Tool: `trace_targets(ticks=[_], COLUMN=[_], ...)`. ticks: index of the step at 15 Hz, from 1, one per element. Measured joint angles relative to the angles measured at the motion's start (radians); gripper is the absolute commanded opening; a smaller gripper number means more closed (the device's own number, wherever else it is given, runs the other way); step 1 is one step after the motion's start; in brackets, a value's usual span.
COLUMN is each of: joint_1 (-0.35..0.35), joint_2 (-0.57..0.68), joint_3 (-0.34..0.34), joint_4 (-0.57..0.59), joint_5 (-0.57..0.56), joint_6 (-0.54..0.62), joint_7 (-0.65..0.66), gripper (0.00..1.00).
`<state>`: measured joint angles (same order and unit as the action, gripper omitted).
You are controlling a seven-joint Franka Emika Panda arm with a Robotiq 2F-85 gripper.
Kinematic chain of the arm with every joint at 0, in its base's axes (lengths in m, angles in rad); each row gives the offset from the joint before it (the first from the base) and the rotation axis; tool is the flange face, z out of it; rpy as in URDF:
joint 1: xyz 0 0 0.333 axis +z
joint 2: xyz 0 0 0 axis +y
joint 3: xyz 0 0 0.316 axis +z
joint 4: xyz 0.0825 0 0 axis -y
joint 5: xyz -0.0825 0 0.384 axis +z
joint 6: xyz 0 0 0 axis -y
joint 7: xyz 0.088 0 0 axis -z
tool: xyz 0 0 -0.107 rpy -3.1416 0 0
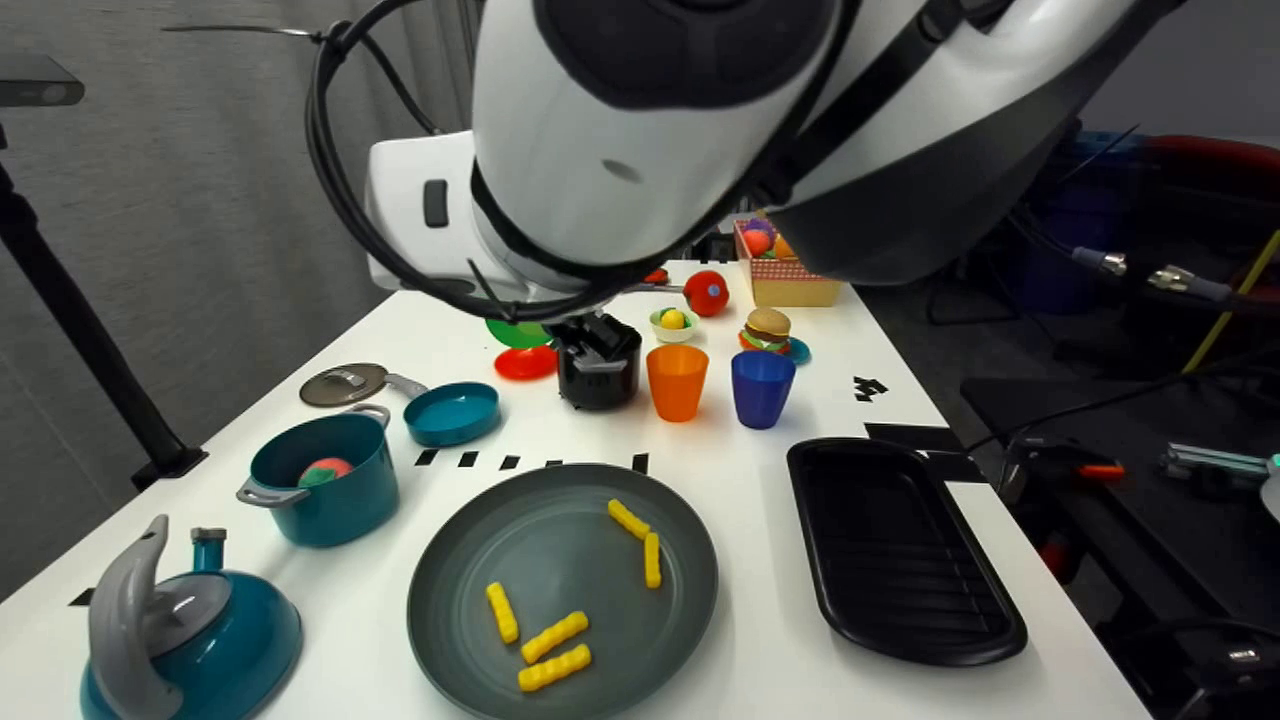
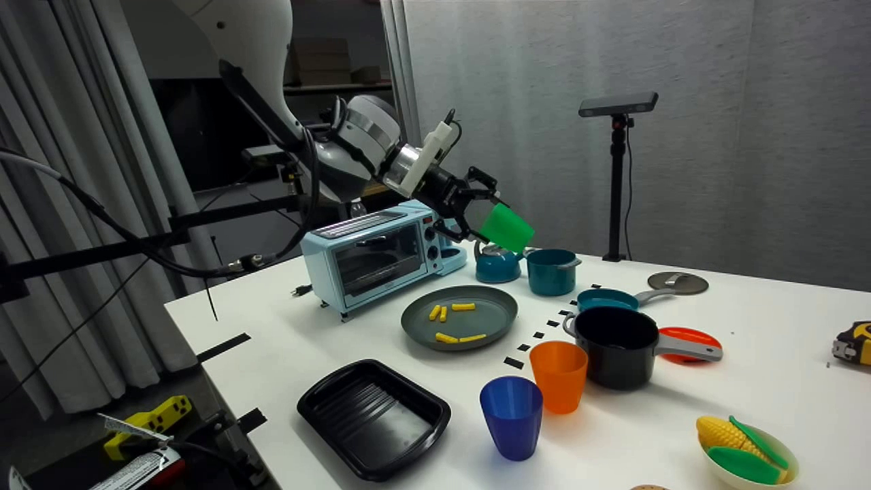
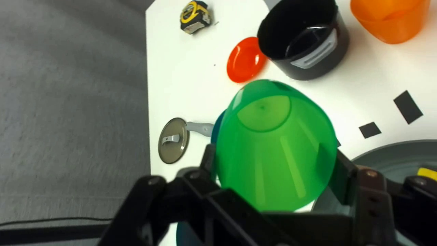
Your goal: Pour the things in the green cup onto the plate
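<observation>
My gripper (image 3: 275,167) is held wide open by the green cup (image 3: 273,150), with one finger on each side of its body. It holds the cup tilted in the air; in an exterior view the cup (image 2: 507,228) and gripper (image 2: 488,219) are above the table, over the kettle and pot side. No pieces show inside the translucent cup. Several yellow pieces (image 1: 555,637) lie spread on the dark grey plate (image 1: 560,535); they also show on the plate in an exterior view (image 2: 463,307). In the wrist view the plate (image 3: 382,164) is at the lower right, partly hidden by a finger.
A teal pot (image 2: 551,272), teal kettle (image 1: 215,630) and toaster oven (image 2: 378,262) stand around the plate. A black saucepan (image 2: 619,354), orange cup (image 2: 559,378), blue cup (image 2: 514,415), black tray (image 1: 905,550) and red saucer (image 3: 245,59) are also on the table.
</observation>
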<state>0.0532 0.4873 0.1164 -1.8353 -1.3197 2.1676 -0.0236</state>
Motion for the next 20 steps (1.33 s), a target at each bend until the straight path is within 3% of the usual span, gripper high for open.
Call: trace_targets(ticks=[13, 20], joint_1=[-0.088, -0.091], joint_2=[0.131, 0.187], joint_3=[-0.076, -0.151], joint_4=[0.146, 0.171], joint_5=[0.643, 0.894], joint_6=[0.09, 0.315], joint_7=[0.012, 0.081], gripper=[0.51, 0.51])
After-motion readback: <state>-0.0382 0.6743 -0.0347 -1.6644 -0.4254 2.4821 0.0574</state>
